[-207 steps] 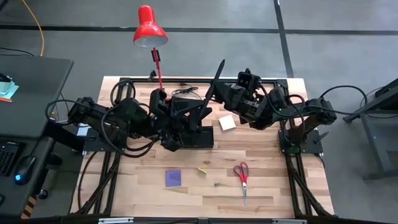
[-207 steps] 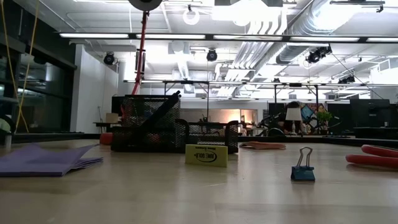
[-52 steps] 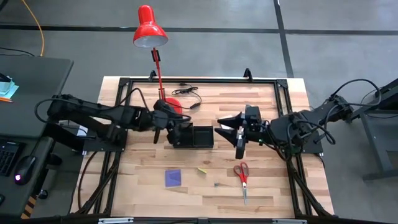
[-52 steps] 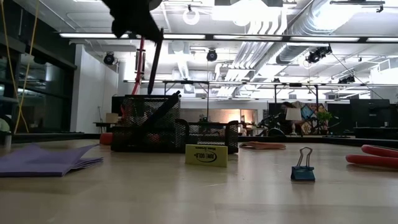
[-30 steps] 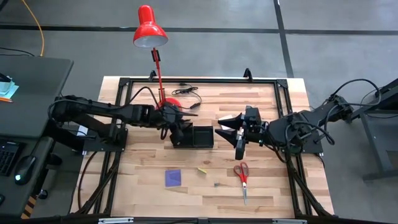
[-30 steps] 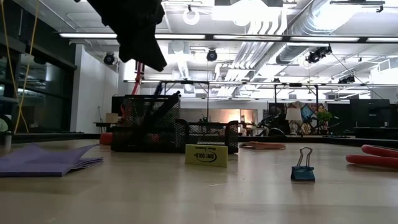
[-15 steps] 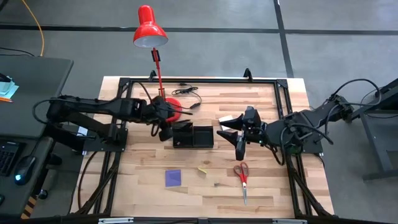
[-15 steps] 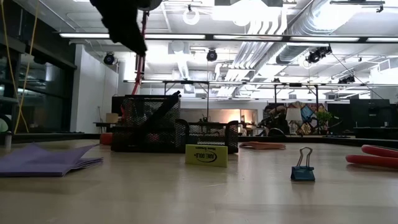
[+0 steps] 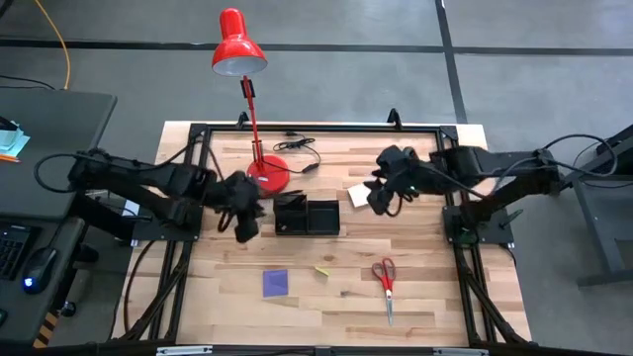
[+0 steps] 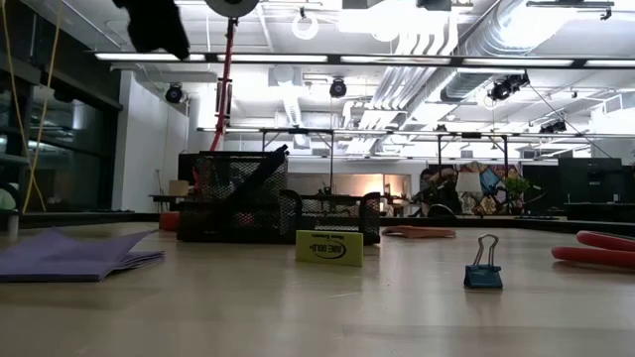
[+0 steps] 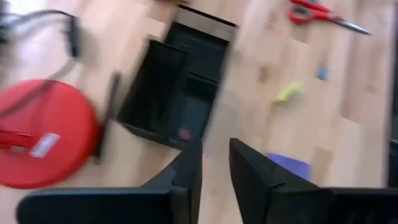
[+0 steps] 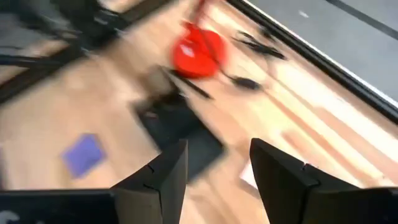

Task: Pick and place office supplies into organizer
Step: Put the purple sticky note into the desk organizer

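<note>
Organizer (image 9: 307, 215) sits mid-table; my left gripper (image 9: 246, 225) has just backed off to its left, fingers narrow, holding nothing, so that drop looks done. Right gripper (image 9: 379, 195), fingers wide & empty, has swung down over the yellow pad (image 9: 357, 192). Still out: scissors (image 9: 385, 279), purple pad (image 9: 276, 283). Lamp base (image 9: 268, 173) crowds the organizer's back corner.

2 black jointed arms, looping black cables
</note>
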Robot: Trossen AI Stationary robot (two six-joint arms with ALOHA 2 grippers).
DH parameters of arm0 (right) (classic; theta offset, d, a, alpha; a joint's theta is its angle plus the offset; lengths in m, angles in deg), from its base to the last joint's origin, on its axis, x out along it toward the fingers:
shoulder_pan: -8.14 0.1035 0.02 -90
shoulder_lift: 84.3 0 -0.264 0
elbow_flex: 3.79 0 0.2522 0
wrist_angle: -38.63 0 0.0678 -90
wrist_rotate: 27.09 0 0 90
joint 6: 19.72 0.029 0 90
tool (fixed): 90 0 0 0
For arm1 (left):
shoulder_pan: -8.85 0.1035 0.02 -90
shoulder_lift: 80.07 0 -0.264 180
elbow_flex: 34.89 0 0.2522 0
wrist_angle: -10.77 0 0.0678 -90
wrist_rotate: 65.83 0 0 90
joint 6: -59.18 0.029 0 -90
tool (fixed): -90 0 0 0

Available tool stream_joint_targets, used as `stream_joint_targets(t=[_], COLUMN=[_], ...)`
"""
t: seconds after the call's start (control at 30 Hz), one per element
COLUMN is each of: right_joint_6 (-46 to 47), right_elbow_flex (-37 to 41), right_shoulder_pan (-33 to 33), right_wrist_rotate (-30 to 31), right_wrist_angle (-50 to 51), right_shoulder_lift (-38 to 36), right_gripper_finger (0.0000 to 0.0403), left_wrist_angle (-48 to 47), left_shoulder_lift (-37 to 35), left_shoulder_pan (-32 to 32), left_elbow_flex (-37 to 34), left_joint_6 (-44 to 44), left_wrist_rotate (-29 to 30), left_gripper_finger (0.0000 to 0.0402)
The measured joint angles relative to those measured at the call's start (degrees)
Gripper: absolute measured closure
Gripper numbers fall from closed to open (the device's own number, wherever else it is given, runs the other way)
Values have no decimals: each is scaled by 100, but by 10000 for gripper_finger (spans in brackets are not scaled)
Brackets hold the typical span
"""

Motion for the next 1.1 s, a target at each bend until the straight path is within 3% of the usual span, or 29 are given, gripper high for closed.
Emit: stream_joint_targets(t=[0.2,0.33,0.47,0.63,0.83,1.1], right_joint_6=[30,262,353,869,1219,1216], right_elbow_flex=[976,1570,2026,2476,2539,2517], right_shoulder_pan=[-145,130,537,1087,1604,1926], right_wrist_rotate=[-701,-883,-894,-686,-100,393], right_wrist_angle=[-468,-1589,-2945,-4213,-4311,-4833], right_shoulder_lift=[-61,-61,-40,115,471,546], right_gripper_finger=[235,235,236,248,265,265], left_wrist_angle=[205,491,932,1341,1901,1764], left_shoulder_lift=[68,173,437,1133,2117,2868], left_shoulder_pan=[-1441,-2510,-3206,-3495,-3618,-3452], left_elbow_flex=[-64,-218,-410,-612,-603,-600], left_joint_6=[-670,-1379,-2275,-3872,-5000,-5940], left_wrist_rotate=[473,798,1195,1318,1118,1006], left_gripper_finger=[372,376,351,283,213,202])
